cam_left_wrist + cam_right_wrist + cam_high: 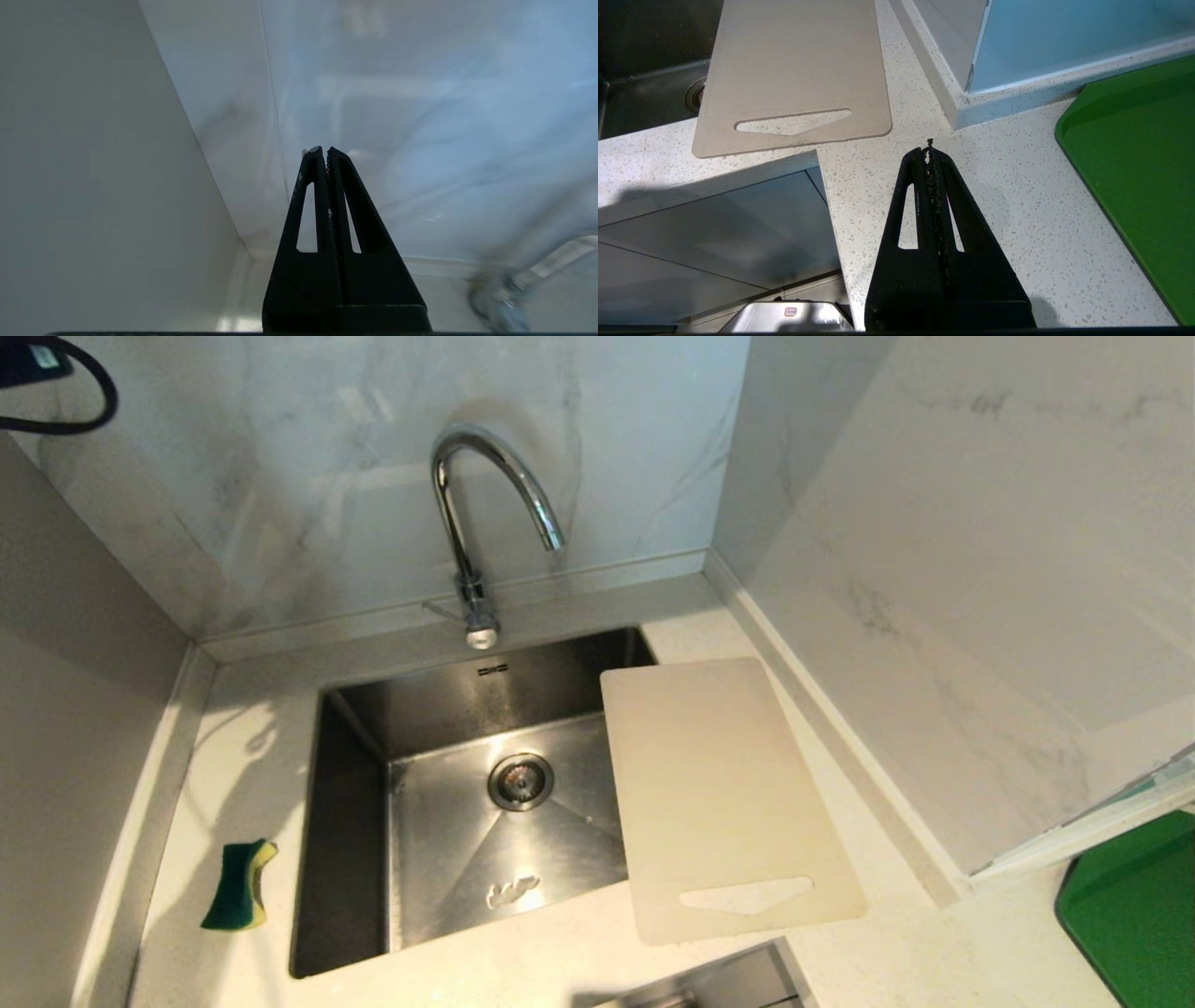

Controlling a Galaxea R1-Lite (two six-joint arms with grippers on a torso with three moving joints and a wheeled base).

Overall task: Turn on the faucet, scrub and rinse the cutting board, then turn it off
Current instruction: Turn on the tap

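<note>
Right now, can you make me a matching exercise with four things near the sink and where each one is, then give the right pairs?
Things:
1. cutting board
2. sponge
3. faucet
4. green board

Places:
A. behind the sink, at the back wall
B. on the counter left of the sink
C. at the far right edge of the head view
D. on the counter right of the sink, one long edge over the basin

Pairs: 1-D, 2-B, 3-A, 4-C

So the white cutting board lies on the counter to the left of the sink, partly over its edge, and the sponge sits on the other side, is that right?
Not quite: the head view shows the cutting board on the counter to the right of the sink, partly over its edge. The sponge sits on the other side, the left.
</note>
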